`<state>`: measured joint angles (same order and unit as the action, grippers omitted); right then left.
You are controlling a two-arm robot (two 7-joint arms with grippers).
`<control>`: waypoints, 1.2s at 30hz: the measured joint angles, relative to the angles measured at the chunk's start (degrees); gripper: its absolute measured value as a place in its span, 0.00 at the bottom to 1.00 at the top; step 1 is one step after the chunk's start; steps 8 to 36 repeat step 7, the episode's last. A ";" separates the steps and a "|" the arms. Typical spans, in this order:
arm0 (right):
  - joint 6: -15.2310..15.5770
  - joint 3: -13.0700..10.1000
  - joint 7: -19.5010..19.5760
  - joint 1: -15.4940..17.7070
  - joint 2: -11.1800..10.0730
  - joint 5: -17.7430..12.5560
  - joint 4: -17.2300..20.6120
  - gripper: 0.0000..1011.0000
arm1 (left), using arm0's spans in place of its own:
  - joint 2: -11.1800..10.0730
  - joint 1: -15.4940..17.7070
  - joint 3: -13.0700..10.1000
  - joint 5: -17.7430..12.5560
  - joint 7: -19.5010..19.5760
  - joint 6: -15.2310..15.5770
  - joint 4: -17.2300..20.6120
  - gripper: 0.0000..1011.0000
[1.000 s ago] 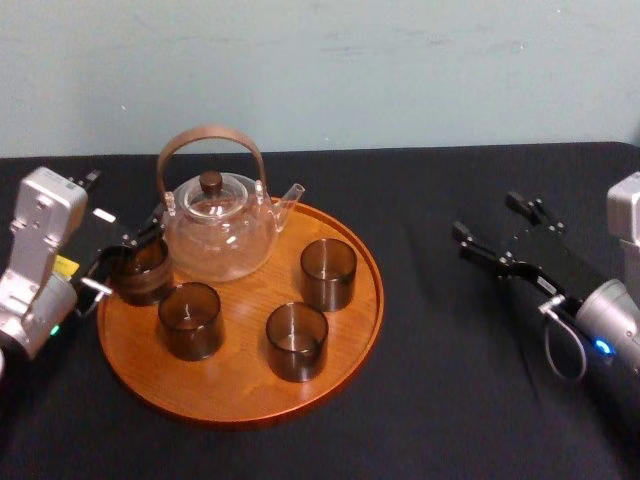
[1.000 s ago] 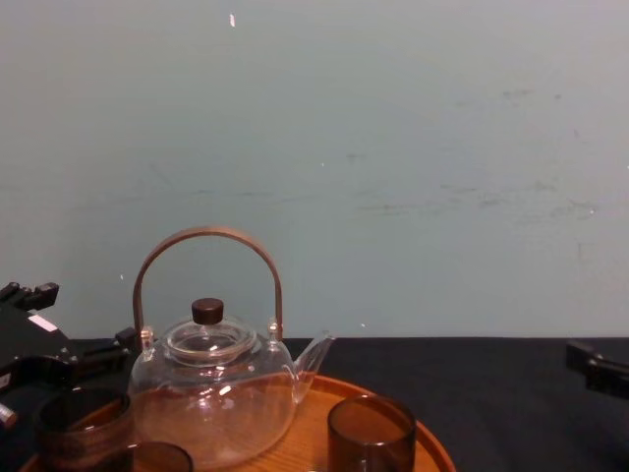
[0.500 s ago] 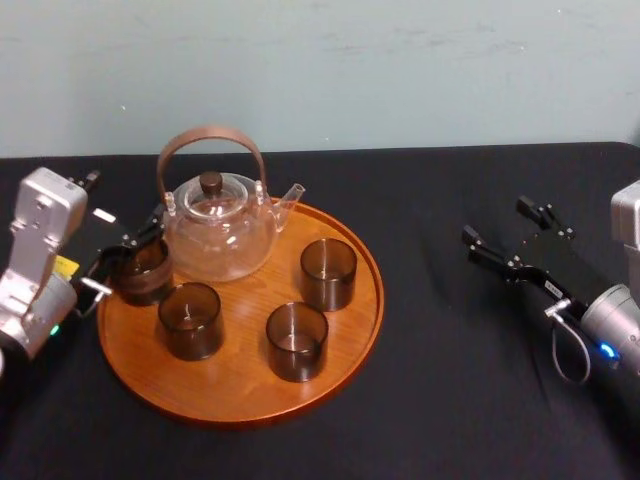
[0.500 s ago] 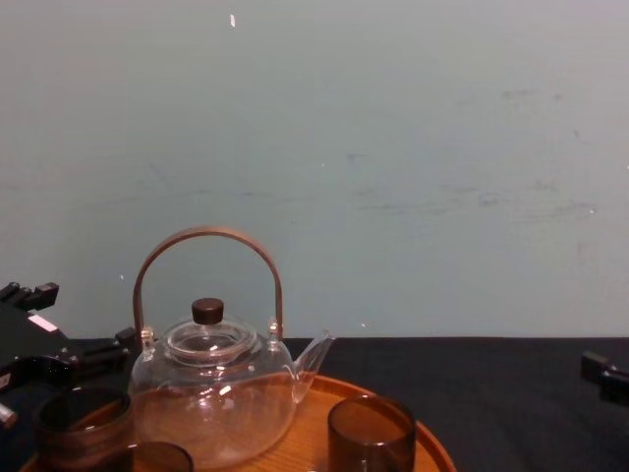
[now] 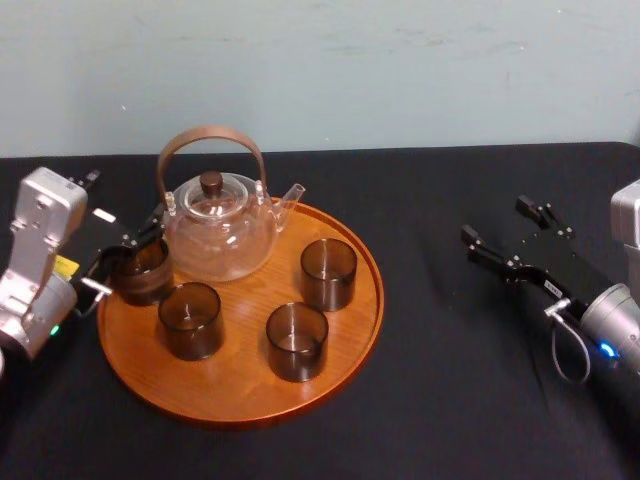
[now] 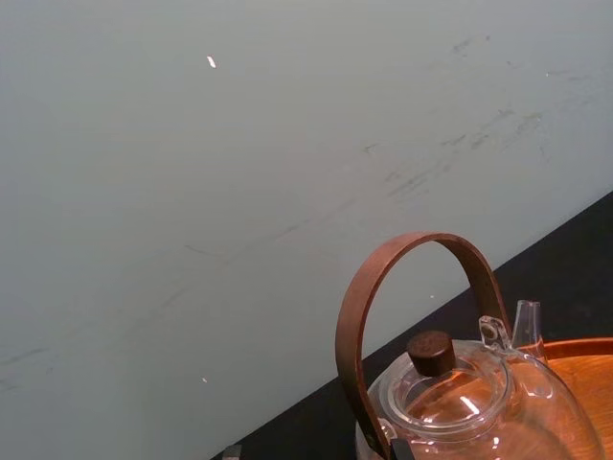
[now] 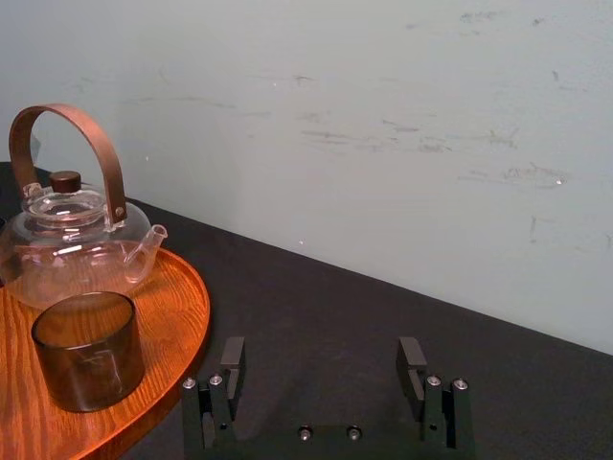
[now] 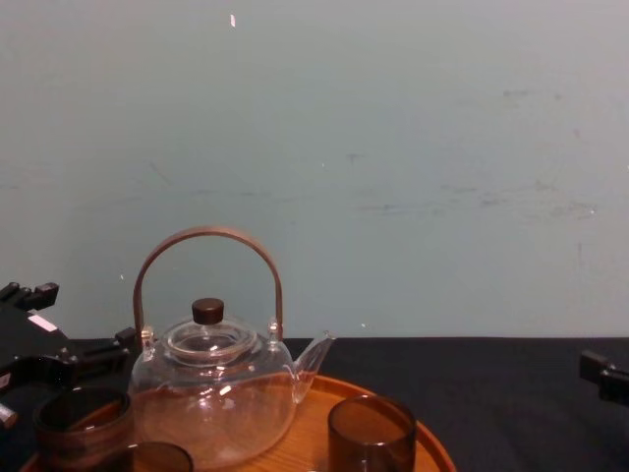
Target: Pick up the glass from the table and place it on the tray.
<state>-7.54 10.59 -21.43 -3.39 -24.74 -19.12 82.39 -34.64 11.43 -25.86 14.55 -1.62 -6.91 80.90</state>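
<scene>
At the left gripper (image 5: pixel 128 254), a small smoky-brown glass tumbler (image 5: pixel 142 272) at the round wooden tray's (image 5: pixel 240 388) rim; clear glass teapot (image 5: pixel 220 228) just right.

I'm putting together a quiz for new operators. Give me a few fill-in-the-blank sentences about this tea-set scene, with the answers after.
1. The teapot stands on the round wooden ____.
2. The left claw is at the glass by the tray's ____ edge.
3. The right claw, above the table, is ____ and holds nothing.
4. Apart from that glass, ____ other glasses stand on the tray.

Missing words: tray; left; open; three.
</scene>
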 joint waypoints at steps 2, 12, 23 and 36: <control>0.00 0.01 -0.01 0.00 -0.01 -0.01 0.01 0.99 | 0.00 0.00 0.00 0.00 0.00 0.00 0.00 0.99; 0.00 0.04 -0.05 0.00 -0.03 -0.04 0.03 0.99 | 0.00 0.00 0.00 0.00 0.00 0.00 0.00 0.99; 0.00 0.04 -0.05 0.00 -0.03 -0.04 0.03 0.99 | 0.00 0.00 0.00 0.00 0.00 0.00 0.00 0.99; 0.00 0.04 -0.05 0.00 -0.03 -0.04 0.03 0.99 | 0.00 0.00 0.00 0.00 0.00 0.00 0.00 0.99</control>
